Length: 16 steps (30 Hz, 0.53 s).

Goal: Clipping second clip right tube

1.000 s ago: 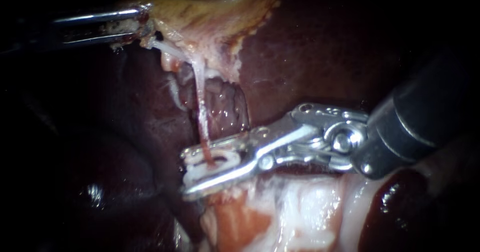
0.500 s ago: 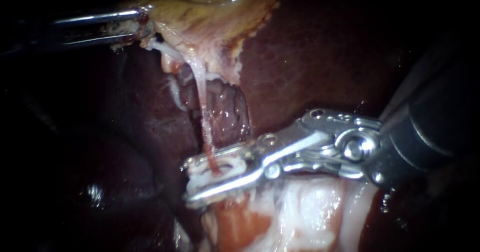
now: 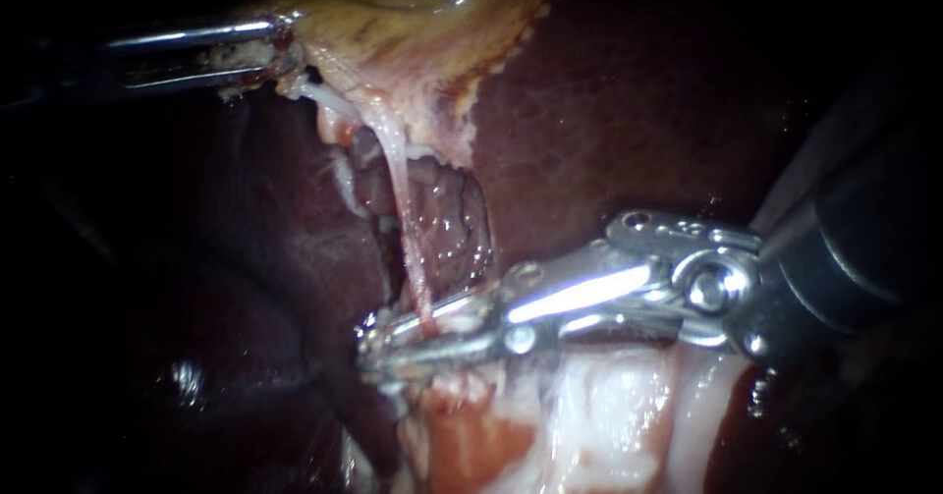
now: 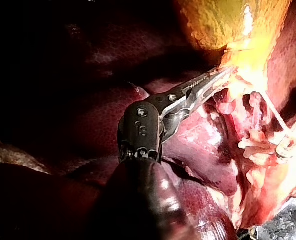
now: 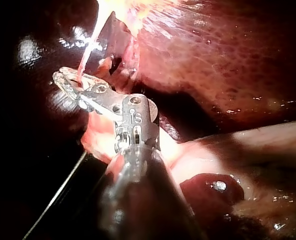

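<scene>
A thin pale-pink tube (image 3: 405, 224) runs down from the yellow-green gallbladder (image 3: 422, 13) into the jaws of my right instrument (image 3: 371, 343). Those jaws lie almost together across the tube's lower end, shut on it. The white clip between them is mostly hidden. In the right wrist view the same jaws (image 5: 65, 82) clasp the tube (image 5: 88, 52). My left instrument (image 3: 267, 47) comes in at the upper left, its jaws shut on the gallbladder's edge and holding it up. The left wrist view shows these jaws (image 4: 219, 76) biting the yellowish tissue (image 4: 228, 20).
Dark red liver (image 3: 629, 111) surrounds the site. Behind the tube lies a raw, glistening hollow (image 3: 447, 219). Pale white and pink tissue (image 3: 589, 425) sits under the right instrument's jaws. A second whitish strand (image 3: 342, 185) hangs left of the tube.
The right instrument's jaws have closed onto the tube, pressing flat the white clip that stood open between them. Its wrist has slid slightly right. The left instrument has held still.
</scene>
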{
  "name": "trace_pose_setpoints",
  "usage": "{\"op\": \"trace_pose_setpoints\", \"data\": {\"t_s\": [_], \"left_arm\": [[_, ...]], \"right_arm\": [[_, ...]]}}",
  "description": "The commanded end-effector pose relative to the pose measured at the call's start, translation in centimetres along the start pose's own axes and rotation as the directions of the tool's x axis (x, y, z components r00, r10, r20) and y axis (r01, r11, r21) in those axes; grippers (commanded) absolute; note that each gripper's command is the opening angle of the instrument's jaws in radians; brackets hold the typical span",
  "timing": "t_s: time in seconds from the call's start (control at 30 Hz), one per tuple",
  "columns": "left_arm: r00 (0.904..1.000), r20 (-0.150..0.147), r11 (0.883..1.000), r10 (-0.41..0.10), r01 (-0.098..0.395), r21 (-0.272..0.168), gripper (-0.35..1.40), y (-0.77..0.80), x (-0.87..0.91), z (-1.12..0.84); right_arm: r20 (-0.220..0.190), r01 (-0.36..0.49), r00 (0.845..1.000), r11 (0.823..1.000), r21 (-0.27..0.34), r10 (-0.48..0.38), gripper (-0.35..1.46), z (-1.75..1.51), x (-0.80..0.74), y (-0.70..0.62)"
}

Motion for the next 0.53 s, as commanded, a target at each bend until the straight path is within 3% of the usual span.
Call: {"op": "trace_pose_setpoints", "data": {"t_s": [0.03,0.53], "left_arm": [[1.0,0.0,1.0,0.0,0.0,0.0,-0.35,0.0,0.0,0.0],[1.0,0.0,1.0,0.001,-0.001,0.0,-0.35,-0.01,-0.01,0.01]], "right_arm": [[0.002,-0.012,1.0,1.0,0.002,0.012,-0.35,-0.02,-0.02,-0.01],[0.001,-0.011,1.0,1.0,0.005,0.011,-0.35,-0.07,-0.04,0.0]]}}
